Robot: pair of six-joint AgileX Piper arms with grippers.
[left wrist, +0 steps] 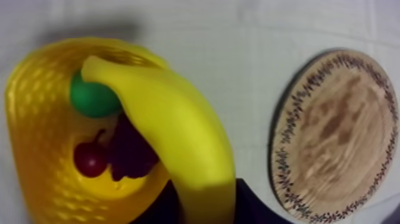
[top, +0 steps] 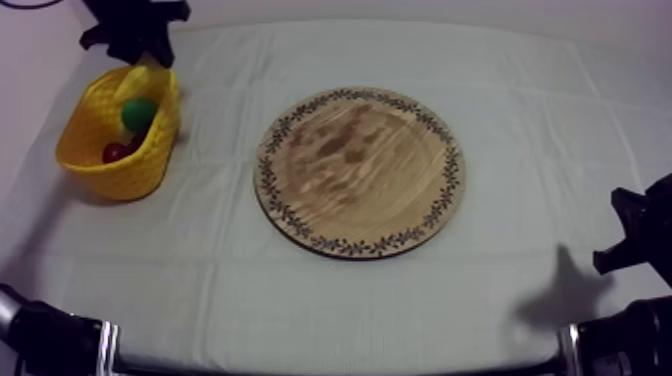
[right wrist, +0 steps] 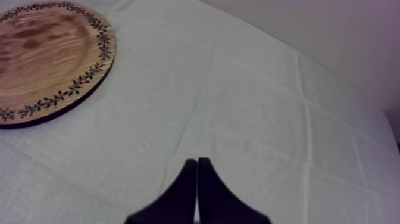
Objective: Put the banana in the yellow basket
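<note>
You are looking at a table [top: 520, 120] covered edge to edge by a grey-white cloth [top: 200, 260], which lies flat but keeps pressed fold lines [right wrist: 303, 119] that cross it in a loose grid. Past the cloth's far edge you see a plain, pale grey-mauve surface [right wrist: 333, 30] with no marks on it; you cannot tell whether it is wall or floor. The light is soft and even, and one blurred dark shadow [top: 560, 295] lies on the cloth near the table's front edge.
</note>
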